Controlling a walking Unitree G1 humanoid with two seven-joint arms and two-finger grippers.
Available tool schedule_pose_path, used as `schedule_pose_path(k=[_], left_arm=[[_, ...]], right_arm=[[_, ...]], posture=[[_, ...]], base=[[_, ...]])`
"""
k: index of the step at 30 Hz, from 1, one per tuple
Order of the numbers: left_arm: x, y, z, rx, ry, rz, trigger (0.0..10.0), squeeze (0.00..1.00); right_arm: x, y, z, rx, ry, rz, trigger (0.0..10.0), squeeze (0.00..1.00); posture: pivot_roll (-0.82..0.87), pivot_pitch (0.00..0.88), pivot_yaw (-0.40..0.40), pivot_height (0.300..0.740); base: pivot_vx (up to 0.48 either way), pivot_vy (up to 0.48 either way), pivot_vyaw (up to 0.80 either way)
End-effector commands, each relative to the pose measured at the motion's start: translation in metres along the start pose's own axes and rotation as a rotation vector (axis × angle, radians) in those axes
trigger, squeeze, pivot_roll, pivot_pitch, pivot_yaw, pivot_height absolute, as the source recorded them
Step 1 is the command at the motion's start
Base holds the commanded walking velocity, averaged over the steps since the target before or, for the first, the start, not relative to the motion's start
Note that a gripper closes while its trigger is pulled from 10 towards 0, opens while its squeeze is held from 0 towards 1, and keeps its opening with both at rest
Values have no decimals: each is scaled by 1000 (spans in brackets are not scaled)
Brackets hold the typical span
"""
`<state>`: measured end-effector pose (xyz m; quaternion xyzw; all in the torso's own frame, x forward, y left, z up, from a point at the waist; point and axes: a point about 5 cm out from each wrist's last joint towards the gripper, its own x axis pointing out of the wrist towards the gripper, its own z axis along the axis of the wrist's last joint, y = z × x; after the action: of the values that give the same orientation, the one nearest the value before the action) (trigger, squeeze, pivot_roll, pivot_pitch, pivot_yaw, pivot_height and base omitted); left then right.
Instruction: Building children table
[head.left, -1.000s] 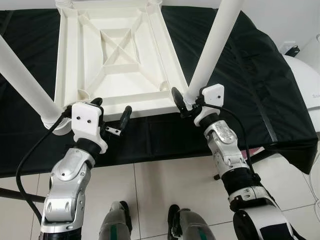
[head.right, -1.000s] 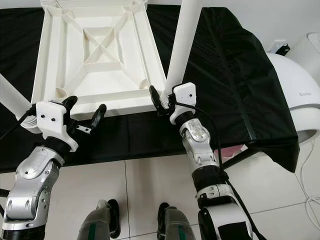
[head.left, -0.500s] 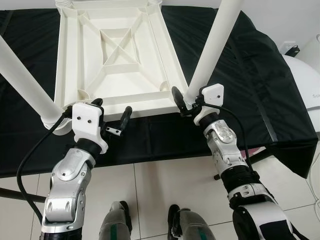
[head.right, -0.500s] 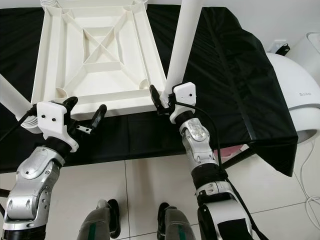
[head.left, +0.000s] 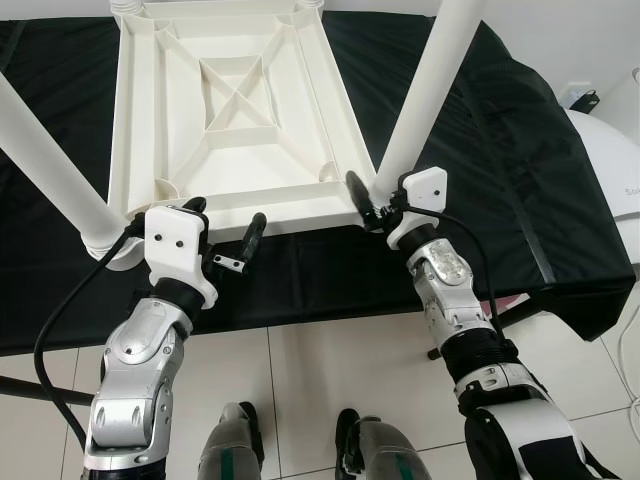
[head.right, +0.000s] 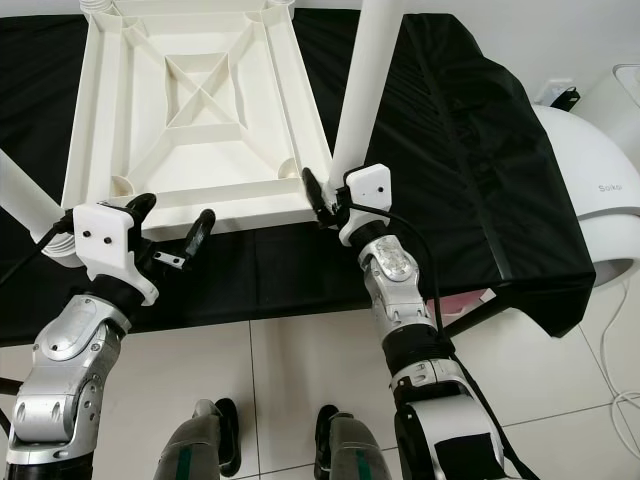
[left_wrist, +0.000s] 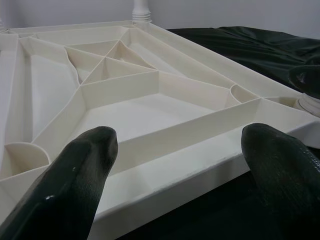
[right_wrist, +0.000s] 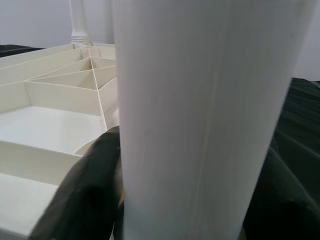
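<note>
Right tool (head.left: 370, 208) pinches the near-right leg (head.left: 422, 95) at its socket on the upturned tabletop (head.left: 230, 110), upper centre on the black-draped counter (head.left: 520, 180); left tool (head.left: 222, 222) spread at the near rim: keep leg plumb, press straight down.

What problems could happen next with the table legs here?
The right pincer is shut on the near right leg low at its base, so the long leg could tilt in its socket. The left pincer hangs open at the tabletop edge; a push could slide it on the black cloth.
</note>
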<state>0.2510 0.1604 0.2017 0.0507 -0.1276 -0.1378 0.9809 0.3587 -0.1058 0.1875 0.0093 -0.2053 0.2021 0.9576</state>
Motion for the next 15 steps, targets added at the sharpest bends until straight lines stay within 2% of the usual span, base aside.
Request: schedule_pose_path(k=[1,11,12,13,14,15], left_arm=[[-3,1,-1,4,13,66,10000,0],[-3,2,0,6,12,73,10000,0],[-4,2,0,6,12,73,10000,0],[-4,2,0,6,12,73,10000,0],[-4,2,0,6,12,72,10000,0],[-4,2,0,6,12,72,10000,0]], right_arm=[[-1,2,-3,-2,7,17,0,0],[0,5,-4,-2,1,26,0,0],[0,5,-4,-2,1,26,510,0],[0,5,-4,-2,1,26,510,0],[-1,5,-4,-3,3,26,10000,0],[-1,5,-4,-3,3,26,10000,0]], posture=[[63,236,-64,740],[70,231,-69,740],[71,228,-69,740],[71,228,-69,740],[70,227,-68,740],[70,227,-68,740]], base=[[0,0,0],[0,0,0],[0,0,0],[0,0,0],[0,0,0],[0,0,0]])
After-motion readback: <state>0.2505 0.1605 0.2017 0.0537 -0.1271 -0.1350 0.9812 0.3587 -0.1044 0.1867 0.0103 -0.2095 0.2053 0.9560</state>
